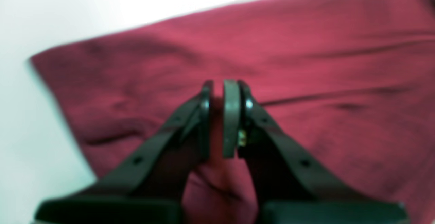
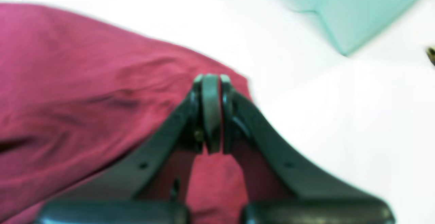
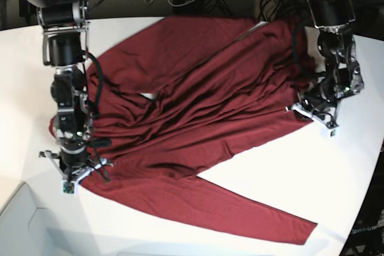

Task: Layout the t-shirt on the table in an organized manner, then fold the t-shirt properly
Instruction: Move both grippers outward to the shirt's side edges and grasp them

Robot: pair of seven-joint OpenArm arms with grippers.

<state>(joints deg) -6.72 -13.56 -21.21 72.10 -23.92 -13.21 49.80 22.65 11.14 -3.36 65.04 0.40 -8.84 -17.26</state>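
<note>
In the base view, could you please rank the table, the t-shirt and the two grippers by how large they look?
1. Table, largest.
2. T-shirt, covering much of it.
3. Left gripper and right gripper: both small and alike in size, so I would not rank one above the other.

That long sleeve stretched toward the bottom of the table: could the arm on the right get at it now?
Probably not right away. The left pincer is shut on the t-shirt at its right side, and the sleeve lies well off across the table.

The maroon long-sleeved t-shirt point(image 3: 198, 106) lies spread but wrinkled across the white table point(image 3: 354, 166), one sleeve trailing toward the near edge.
</note>
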